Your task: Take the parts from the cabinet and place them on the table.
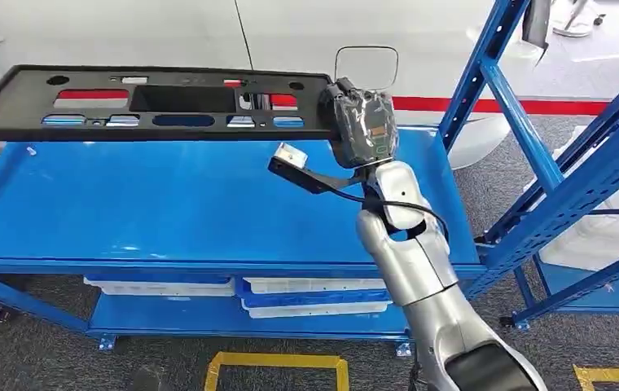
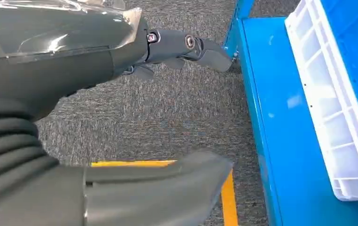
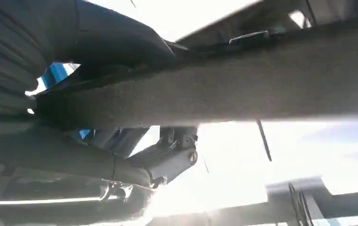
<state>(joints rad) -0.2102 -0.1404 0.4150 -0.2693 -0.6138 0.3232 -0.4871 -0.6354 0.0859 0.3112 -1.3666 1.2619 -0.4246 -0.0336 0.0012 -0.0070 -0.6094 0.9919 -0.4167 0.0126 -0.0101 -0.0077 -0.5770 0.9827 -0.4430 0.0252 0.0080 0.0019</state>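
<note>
A long black plastic panel (image 1: pixel 151 102) with several cut-outs stretches level over the back of the blue table top (image 1: pixel 168 212). My right hand (image 1: pixel 361 126) grips the panel's right end. In the right wrist view the panel's dark edge (image 3: pixel 243 84) runs across the picture, with the thumb (image 3: pixel 120 42) on one side and the fingers (image 3: pixel 167 160) on the other. My left hand (image 2: pixel 73 52) hangs over grey carpet, its fingers (image 2: pixel 186 44) and thumb apart, holding nothing.
Blue rack uprights (image 1: pixel 534 147) stand close at the right of my right arm. White bins (image 1: pixel 314 297) sit on the lower shelf under the table top. A white crate (image 2: pixel 332 117) on a blue shelf lies beside my left hand. Yellow tape (image 1: pixel 278 362) marks the floor.
</note>
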